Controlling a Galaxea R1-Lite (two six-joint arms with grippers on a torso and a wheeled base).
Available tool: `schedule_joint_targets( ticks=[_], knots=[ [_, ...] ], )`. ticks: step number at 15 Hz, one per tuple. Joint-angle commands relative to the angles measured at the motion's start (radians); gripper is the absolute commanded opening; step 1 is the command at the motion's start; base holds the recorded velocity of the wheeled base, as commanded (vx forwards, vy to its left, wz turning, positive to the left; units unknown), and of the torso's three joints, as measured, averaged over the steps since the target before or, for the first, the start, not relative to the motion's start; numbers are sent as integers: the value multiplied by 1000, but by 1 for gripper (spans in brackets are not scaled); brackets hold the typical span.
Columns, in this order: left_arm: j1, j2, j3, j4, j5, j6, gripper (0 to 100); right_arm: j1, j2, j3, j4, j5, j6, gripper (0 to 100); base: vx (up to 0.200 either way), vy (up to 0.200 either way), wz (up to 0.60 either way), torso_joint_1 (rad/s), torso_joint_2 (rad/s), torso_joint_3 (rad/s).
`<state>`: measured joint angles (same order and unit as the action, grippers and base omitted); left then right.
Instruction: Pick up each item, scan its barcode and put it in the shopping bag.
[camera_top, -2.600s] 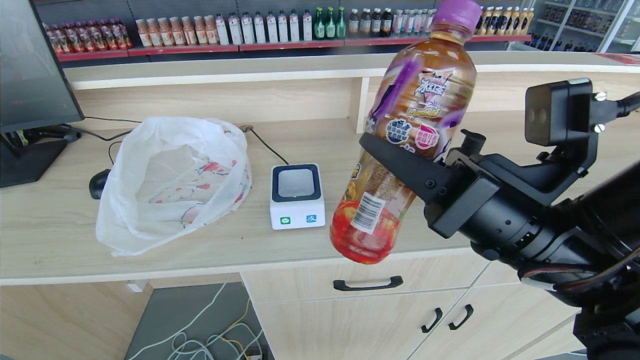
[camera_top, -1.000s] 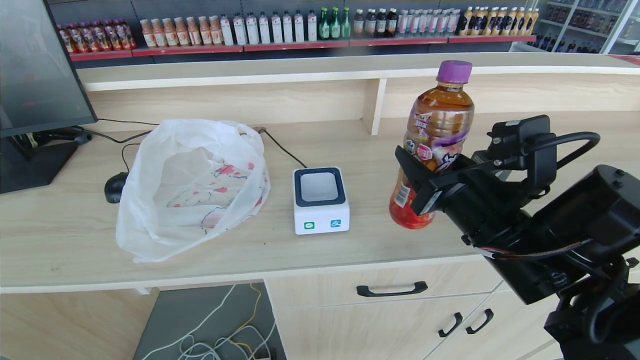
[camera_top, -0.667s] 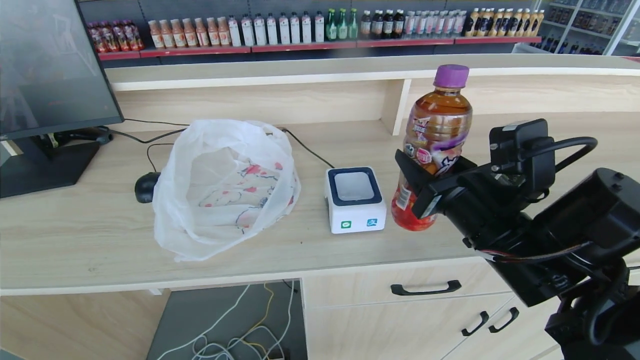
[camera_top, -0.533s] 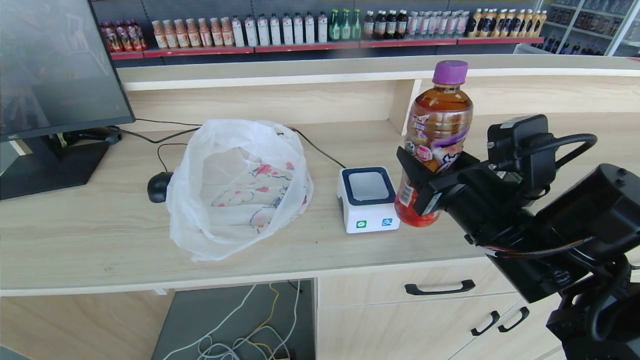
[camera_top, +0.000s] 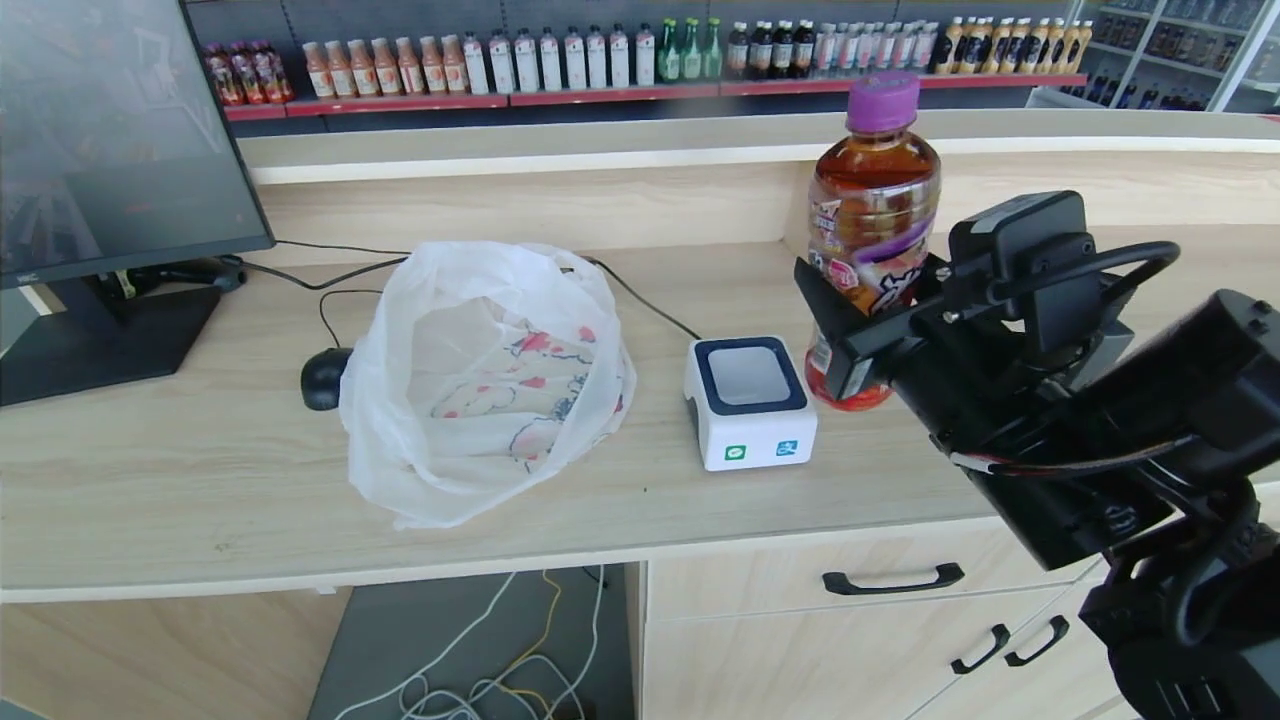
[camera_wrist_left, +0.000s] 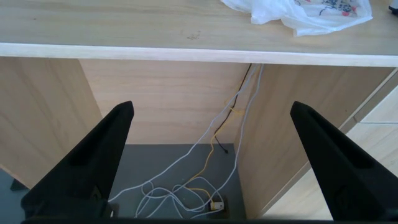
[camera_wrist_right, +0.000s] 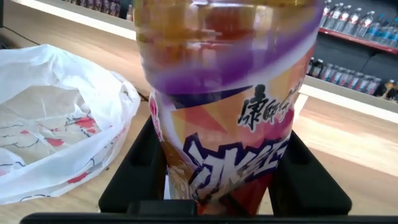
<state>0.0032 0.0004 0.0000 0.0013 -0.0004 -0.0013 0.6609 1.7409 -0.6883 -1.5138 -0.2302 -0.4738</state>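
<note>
My right gripper (camera_top: 868, 330) is shut on a tea bottle (camera_top: 872, 220) with a purple cap, amber drink and a purple label, held upright just to the right of the white barcode scanner (camera_top: 750, 401). The bottle's label (camera_wrist_right: 230, 124) stands close up in the right wrist view, between the black fingers (camera_wrist_right: 134, 168). The white shopping bag (camera_top: 490, 370) lies open on the counter left of the scanner, and shows again as the bag (camera_wrist_right: 56, 124) beside the bottle. My left gripper (camera_wrist_left: 211, 162) hangs open in front of the counter edge, holding nothing.
A monitor (camera_top: 110, 150) and a black mouse (camera_top: 323, 378) sit at the counter's left. A cable (camera_top: 640, 300) runs from the scanner to the back. A raised ledge (camera_top: 600, 150) borders the far side. Drawers with black handles (camera_top: 890, 580) are below. Loose cables (camera_wrist_left: 205, 180) lie on the floor.
The head camera has swung, shifting the scene rightward. My right gripper has lowered the bottle from close to the camera, stood it upright, and brought it toward the scanner's right side.
</note>
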Motion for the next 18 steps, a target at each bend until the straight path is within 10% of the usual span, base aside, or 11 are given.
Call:
schedule_joint_targets(
  ticks=[1, 8, 18],
  knots=[
    [0, 0, 0, 0, 0, 0, 100, -12, 6, -30, 11, 5, -45, 0, 0, 0, 0, 0, 0, 0],
    [0, 0, 0, 0, 0, 0, 100, -81, 54, -267, 253, 339, -210, 0, 0, 0, 0, 0, 0, 0],
    [0, 0, 0, 0, 0, 0, 100, -179, 121, -310, 253, 672, -454, 0, 0, 0, 0, 0, 0, 0]
  ],
)
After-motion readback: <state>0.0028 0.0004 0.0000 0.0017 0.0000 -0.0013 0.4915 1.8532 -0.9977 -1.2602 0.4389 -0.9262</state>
